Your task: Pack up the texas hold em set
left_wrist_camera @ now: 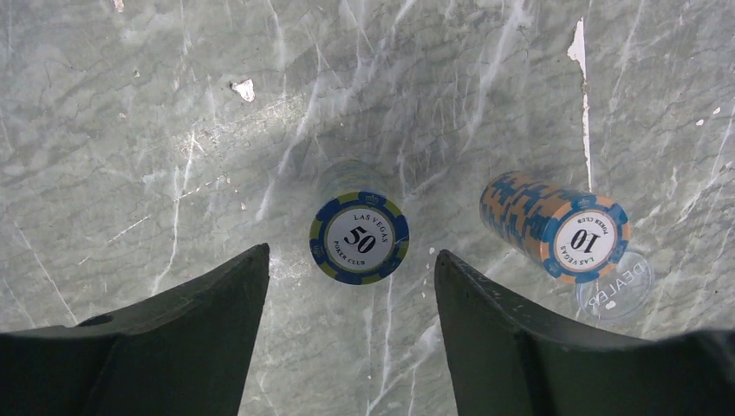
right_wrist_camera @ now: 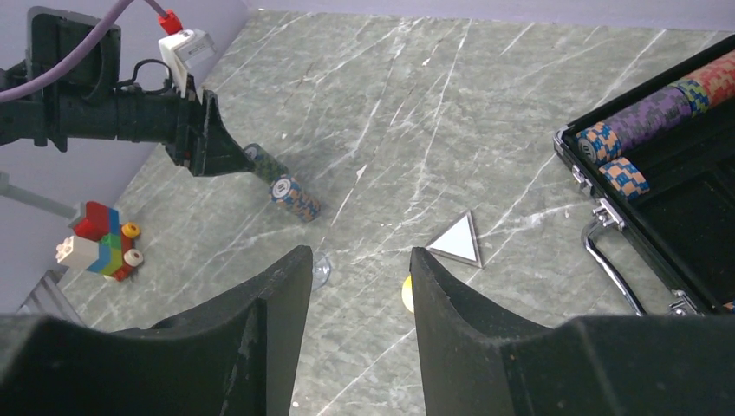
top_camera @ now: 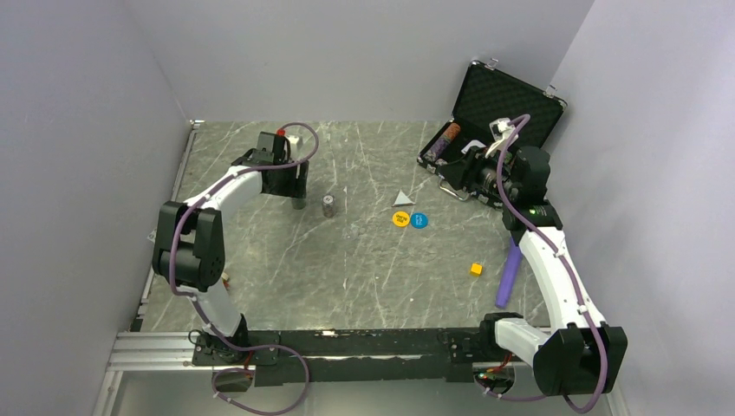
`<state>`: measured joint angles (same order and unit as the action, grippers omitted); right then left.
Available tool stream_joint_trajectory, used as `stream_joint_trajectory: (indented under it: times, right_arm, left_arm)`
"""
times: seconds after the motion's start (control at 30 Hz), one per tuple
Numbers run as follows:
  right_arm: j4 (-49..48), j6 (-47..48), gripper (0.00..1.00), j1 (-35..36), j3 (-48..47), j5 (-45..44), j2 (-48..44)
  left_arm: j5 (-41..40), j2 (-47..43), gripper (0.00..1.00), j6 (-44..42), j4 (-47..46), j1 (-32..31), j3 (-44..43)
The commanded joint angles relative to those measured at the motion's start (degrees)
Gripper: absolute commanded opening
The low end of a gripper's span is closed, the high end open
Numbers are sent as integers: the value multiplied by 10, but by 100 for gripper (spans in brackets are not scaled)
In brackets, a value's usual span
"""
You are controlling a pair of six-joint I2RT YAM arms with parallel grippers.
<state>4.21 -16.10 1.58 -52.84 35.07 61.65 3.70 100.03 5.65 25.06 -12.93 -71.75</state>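
The left tool [left_wrist_camera: 351, 253] hangs part open over the tabletop [left_wrist_camera: 130, 130], gripping nothing. A blue "50" chip stack [left_wrist_camera: 359, 238] stands in its gap, clear of both fingers, and an orange "10" chip stack [left_wrist_camera: 550, 224] lies to its right. The right tool [right_wrist_camera: 360, 256] is open and empty. The briefcase [right_wrist_camera: 693, 208], holding chip rows [right_wrist_camera: 659, 113], lies to its right, and a white triangle [right_wrist_camera: 458, 240] lies just ahead.

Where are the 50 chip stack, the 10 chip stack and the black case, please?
50 chip stack [left_wrist_camera: 359, 237], left wrist view, top face.
10 chip stack [left_wrist_camera: 533, 215], left wrist view, striped side.
Black case [top_camera: 505, 102], top view, lid's foam lining.
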Motion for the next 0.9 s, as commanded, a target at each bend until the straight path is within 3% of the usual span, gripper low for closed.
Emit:
stream_joint_trajectory:
  times: [0.0, 0.33, 0.47, 0.67, 0.87]
  right_arm:
    - [-14, -17, 49, -1, 2, 13, -15]
    - [-9, -15, 48, 0, 14, 9, -22]
    - [-12, -20, 48, 1, 17, 17, -19]
    - [7, -10, 46, 4, 10, 20, -18]
    - [18, 4, 46, 11, 8, 21, -27]
  left_arm:
    - [11, 9, 71, 3, 4, 0, -24]
    - [27, 37, 61, 4, 5, 0, -32]
    - [35, 43, 45, 2, -2, 0, -34]
    - [57, 63, 0, 5, -8, 0, -42]
    - [44, 6, 0, 5, -23, 0, -23]
